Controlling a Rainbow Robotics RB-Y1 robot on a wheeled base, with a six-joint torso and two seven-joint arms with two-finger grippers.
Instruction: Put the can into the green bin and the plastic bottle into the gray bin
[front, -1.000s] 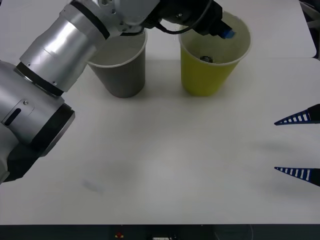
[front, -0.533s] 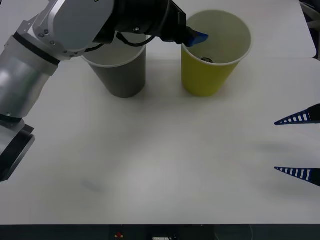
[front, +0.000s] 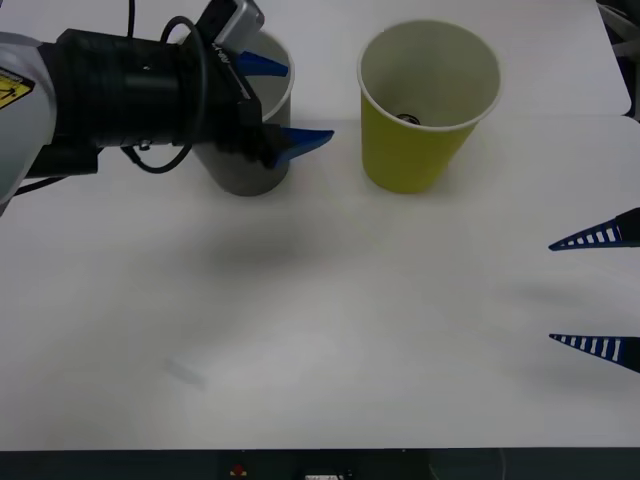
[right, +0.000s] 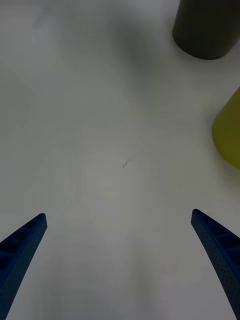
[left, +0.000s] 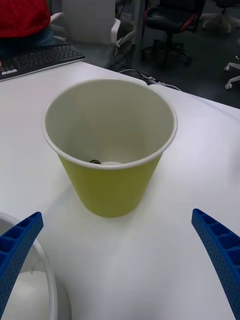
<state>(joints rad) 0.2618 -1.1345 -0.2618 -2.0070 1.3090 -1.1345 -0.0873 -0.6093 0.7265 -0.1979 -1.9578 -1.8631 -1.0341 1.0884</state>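
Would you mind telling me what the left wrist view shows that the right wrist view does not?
Left wrist view alone: the green bin's pale inside with the can low in it, the left gripper with jaws open, plus a keyboard and office chairs beyond the table. Right wrist view alone: the right gripper with jaws open over bare table. Both share the green bin, the gray bin and the white table.
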